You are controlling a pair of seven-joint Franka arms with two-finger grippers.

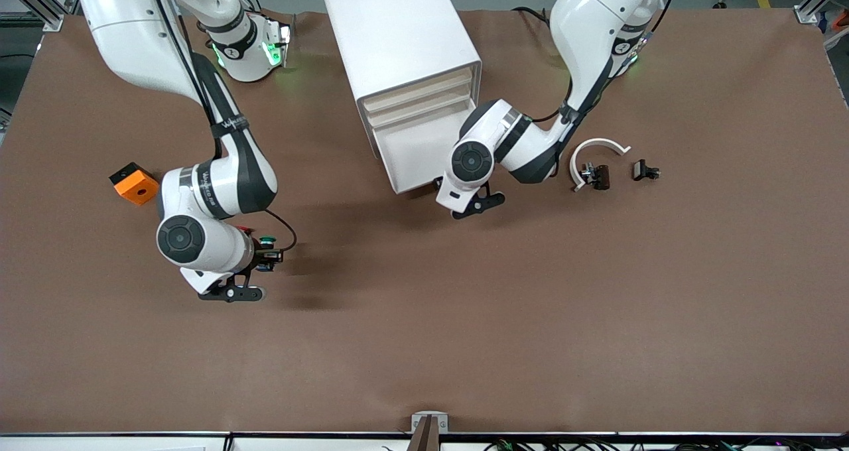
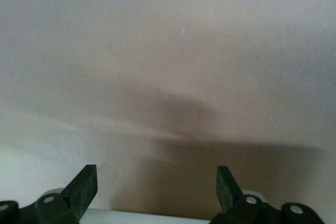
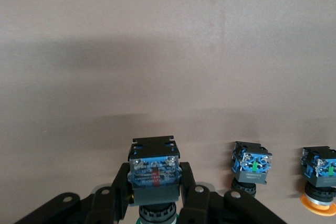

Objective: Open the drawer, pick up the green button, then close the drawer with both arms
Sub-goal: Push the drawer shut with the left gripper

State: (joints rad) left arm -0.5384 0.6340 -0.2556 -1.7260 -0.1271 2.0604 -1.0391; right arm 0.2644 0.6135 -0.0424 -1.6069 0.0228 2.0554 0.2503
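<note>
- The right gripper [image 1: 268, 258] is closed on the button [image 1: 267, 242]. Its two fingers press on opposite sides of the black body, and the blue base sticks out past the fingertips in the right wrist view [image 3: 155, 174].
- It holds the button over bare table toward the right arm's end, well apart from the cabinet [image 1: 398, 46]. The button does not touch the table.
- Two more buttons show just beside it in the right wrist view. One has an orange cap [image 3: 318, 176]; the cap of the other [image 3: 252, 163] is too dark to name.
- An orange block [image 1: 134, 183] lies nearby on the table.
- The left gripper [image 1: 464, 202] is at the front of the lowest drawer [image 1: 414, 156], which looks pulled out from the cabinet.
- Its fingers [image 2: 84, 186] are spread wide and hold nothing, facing the bare brown table top close ahead.
- Handling: the button looks small, light and rigid, with flat body sides. Those sides suit a pinch far better than the round cap, which could roll out of the grip.
- The drawer looks like a light, stiff tray. A flat push on the middle of its cream front should slide it home, while an off-centre push could skew it or shift the cabinet.
- A white curved piece [image 1: 597, 154] and two small dark parts [image 1: 645, 170] lie toward the left arm's end.
</note>
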